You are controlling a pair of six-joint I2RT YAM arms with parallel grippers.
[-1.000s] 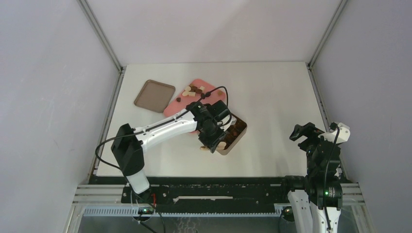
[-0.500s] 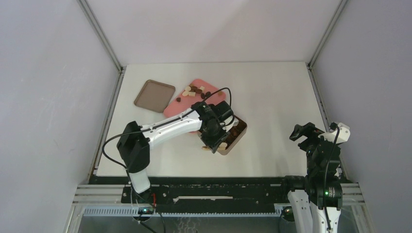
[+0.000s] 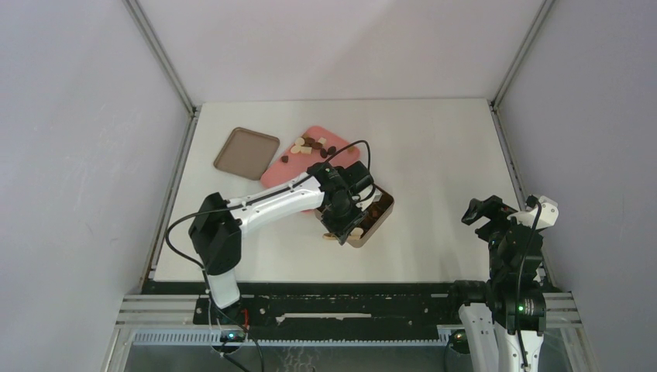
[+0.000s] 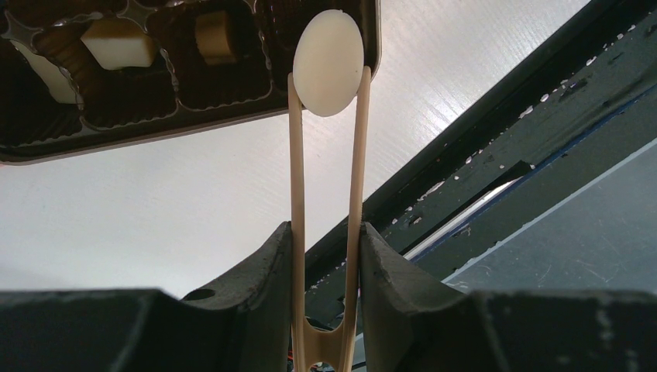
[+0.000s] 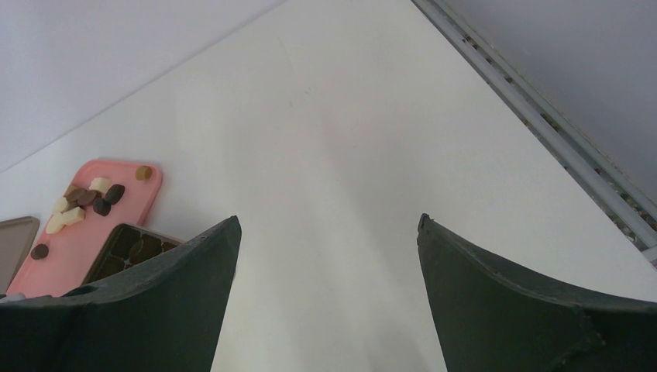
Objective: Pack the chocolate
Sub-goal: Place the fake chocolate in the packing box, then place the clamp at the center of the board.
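Observation:
My left gripper [image 4: 327,229] is shut on thin wooden tongs [image 4: 294,186]. The tongs pinch a cream-white oval chocolate [image 4: 328,62] over the near corner of the tan tin [image 4: 186,128] with its dark gridded insert. Some cells hold pieces: a white one [image 4: 120,46] and a brown one [image 4: 213,35]. In the top view the left gripper [image 3: 341,221] hovers at the tin [image 3: 381,219]. More chocolates [image 3: 310,146] lie on the pink tray [image 3: 280,172]. My right gripper [image 3: 490,213] is open and empty at the right, far from the tin [image 5: 128,240].
The tin's brown lid [image 3: 245,153] lies at the back left beside the pink tray. The table's dark front rail [image 4: 496,132] runs just past the tin. Metal frame posts and grey walls close in the table on both sides.
My left arm has shifted slightly toward the tin with the tongs and white chocolate. The right arm has not moved.

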